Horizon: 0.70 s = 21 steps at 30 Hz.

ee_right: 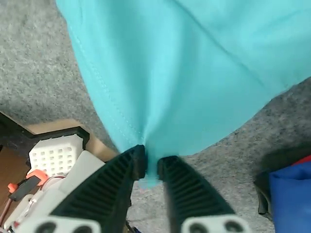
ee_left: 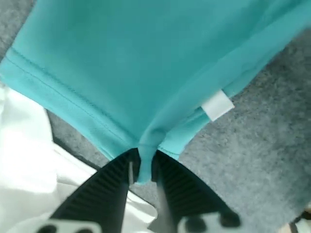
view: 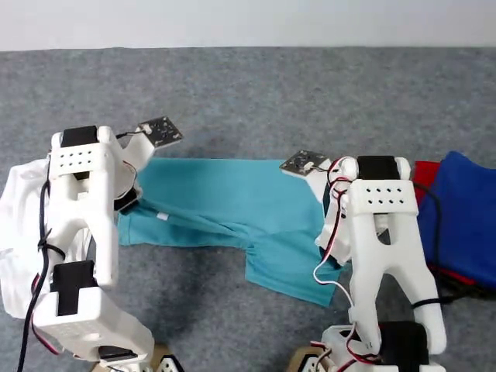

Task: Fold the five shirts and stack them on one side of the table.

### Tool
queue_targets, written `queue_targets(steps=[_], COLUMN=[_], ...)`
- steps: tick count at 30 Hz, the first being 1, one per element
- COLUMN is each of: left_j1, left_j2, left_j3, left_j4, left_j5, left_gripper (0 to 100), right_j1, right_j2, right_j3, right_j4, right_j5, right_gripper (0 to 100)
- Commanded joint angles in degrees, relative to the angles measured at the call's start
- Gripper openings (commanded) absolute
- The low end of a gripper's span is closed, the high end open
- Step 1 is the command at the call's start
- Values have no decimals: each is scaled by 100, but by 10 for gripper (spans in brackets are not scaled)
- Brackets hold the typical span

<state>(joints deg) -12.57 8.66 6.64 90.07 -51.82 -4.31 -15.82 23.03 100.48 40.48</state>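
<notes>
A teal shirt lies spread across the middle of the grey table, partly folded over itself. My left gripper is shut on a pinch of the teal shirt at the shirt's left end, near its white label. My right gripper is shut on the teal shirt at its right end, with the hem bunched between the fingers. In the high view the left arm and the right arm stand over the two ends of the shirt.
A white shirt lies crumpled at the table's left edge beside the left arm. At the right edge a blue shirt lies on a red one. Grey table stretches behind the teal shirt.
</notes>
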Motion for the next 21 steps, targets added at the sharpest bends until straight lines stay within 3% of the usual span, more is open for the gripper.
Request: queue_targets(steps=[1,10,21], left_j1=[-70,-70,-53], left_j2=[-88,-220,-1749], left_j3=[-119,-259,-831], left_j4=[316,554,659], left_j5=[-70,-70,-79], left_gripper=[70,69,72], right_j1=[4,4,-22], right_j2=[-215,-224,-145], right_j3=[-35,-44,-730], right_j4=[251,242,31], right_j5=[-369,-404,-396], right_gripper=[196,202,202])
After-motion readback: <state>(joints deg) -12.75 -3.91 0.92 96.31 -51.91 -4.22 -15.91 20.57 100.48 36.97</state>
